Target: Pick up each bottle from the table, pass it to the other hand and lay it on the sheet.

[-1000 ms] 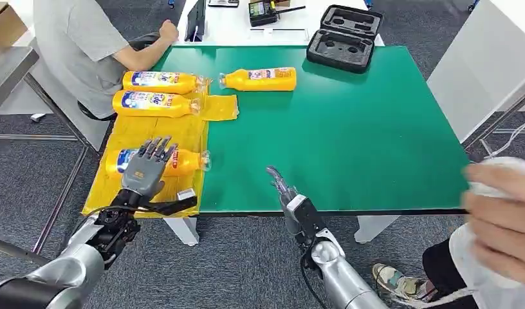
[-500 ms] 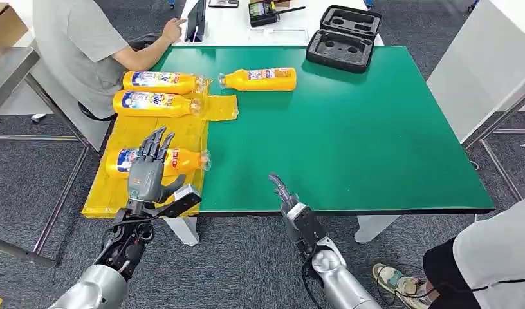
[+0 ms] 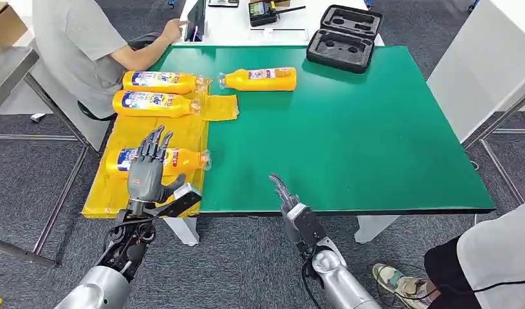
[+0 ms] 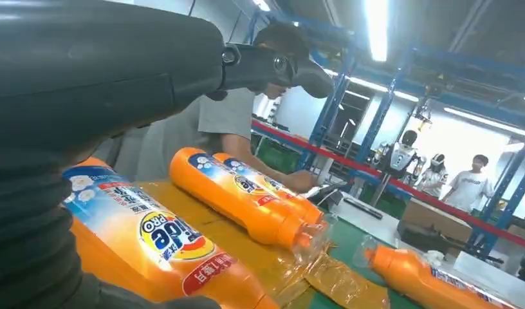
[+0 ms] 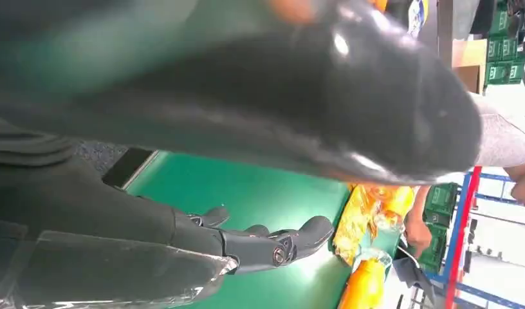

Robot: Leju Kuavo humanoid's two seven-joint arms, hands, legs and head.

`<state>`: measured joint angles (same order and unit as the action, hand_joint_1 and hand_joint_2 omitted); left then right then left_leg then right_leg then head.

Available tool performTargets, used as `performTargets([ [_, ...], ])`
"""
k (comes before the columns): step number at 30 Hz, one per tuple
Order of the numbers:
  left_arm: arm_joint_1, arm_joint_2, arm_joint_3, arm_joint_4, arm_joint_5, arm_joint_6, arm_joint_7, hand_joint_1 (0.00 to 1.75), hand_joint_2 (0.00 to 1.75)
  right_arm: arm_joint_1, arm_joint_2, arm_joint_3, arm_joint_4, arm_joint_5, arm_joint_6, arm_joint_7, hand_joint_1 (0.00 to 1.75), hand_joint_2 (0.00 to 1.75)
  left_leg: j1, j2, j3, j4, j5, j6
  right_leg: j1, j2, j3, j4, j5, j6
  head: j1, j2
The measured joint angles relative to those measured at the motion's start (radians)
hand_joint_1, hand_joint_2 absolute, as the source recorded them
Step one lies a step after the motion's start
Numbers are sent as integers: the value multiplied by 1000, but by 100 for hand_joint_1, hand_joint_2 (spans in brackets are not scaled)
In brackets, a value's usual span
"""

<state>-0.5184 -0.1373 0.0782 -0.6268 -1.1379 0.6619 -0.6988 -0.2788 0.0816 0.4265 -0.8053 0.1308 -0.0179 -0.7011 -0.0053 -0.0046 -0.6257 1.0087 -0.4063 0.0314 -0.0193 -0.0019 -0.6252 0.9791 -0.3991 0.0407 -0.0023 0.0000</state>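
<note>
One bottle [image 3: 158, 161] lies under left robot hand [image 3: 148, 172].

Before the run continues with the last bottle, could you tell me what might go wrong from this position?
1. The left hand hovers open over the nearest bottle on the yellow sheet; as it pulls away it could nudge the bottle into rolling.
2. The remaining bottle lies far across the green table, a long stretch for the right hand.
3. A seated person's arm is close to that end.
</note>
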Motion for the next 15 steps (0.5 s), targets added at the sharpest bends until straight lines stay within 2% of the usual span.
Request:
performTargets([
  [4, 0, -2, 2, 0, 0, 0, 0, 0, 175, 0, 0, 0, 0, 0, 0, 0, 0, 0, 0, 0, 0, 0, 0, 0, 0, 0, 0, 0, 0, 0, 0, 0],
  [6, 11, -1, -12, -12, 104, -4, -1, 0, 175, 6, 0, -1, -9, -2, -8, 0, 0, 0, 0, 0, 0, 0, 0, 0, 0, 0, 0, 0, 0, 0, 0, 0],
  [11, 126, 30, -263, -200, 768, -28, -2, 0, 175, 80, -20, -12, -170, -21, -26, 0, 0, 0, 0, -1, -1, 0, 0, 0, 0, 0, 0, 0, -1, 0, 0, 0],
  [15, 198, 53, -396, -349, 768, -29, -4, 0, 175, 138, -32, -37, -323, -27, -11, 0, 0, 0, 0, -1, -2, 0, -2, 0, 0, 0, -1, 0, -1, 0, 0, 0],
])
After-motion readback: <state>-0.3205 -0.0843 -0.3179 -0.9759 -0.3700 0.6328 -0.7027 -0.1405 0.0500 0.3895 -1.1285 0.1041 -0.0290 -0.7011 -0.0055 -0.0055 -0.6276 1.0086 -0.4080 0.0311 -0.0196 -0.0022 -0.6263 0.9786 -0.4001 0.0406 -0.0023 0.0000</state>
